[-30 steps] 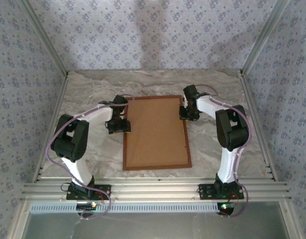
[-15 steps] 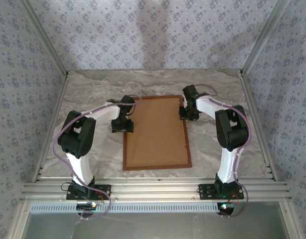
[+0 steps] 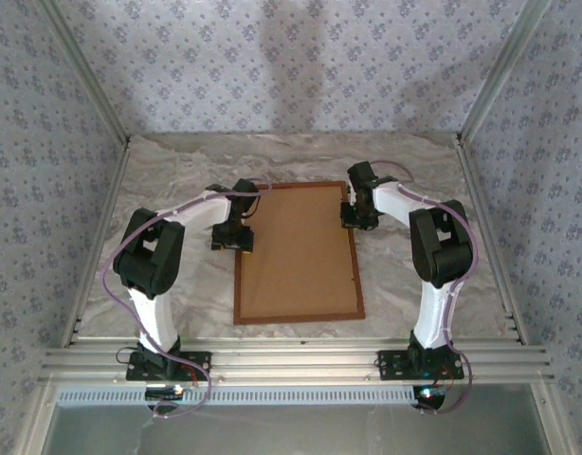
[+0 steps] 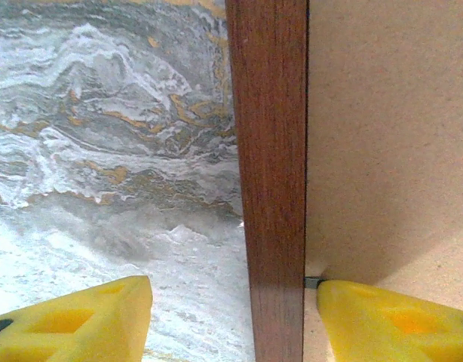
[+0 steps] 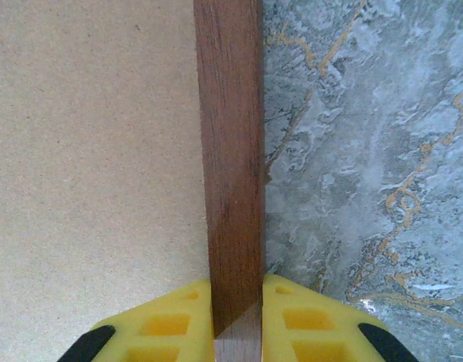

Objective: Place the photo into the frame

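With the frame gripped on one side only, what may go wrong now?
1. The right jaws pinch only one thin side of the frame; a lift now may twist it or let it slip.
2. The left jaws stand open astride the opposite side; in closing, the inner finger may scrape the board.

Wooden frame (image 4: 273,151) on a stone-look table (image 4: 103,151).
The frame's reddish-brown moulding shows fine grain with a soft sheen; the backing board (image 4: 390,136) is matt, fibrous, pale brown; the table looks smooth, with grey marbling veined in gold.
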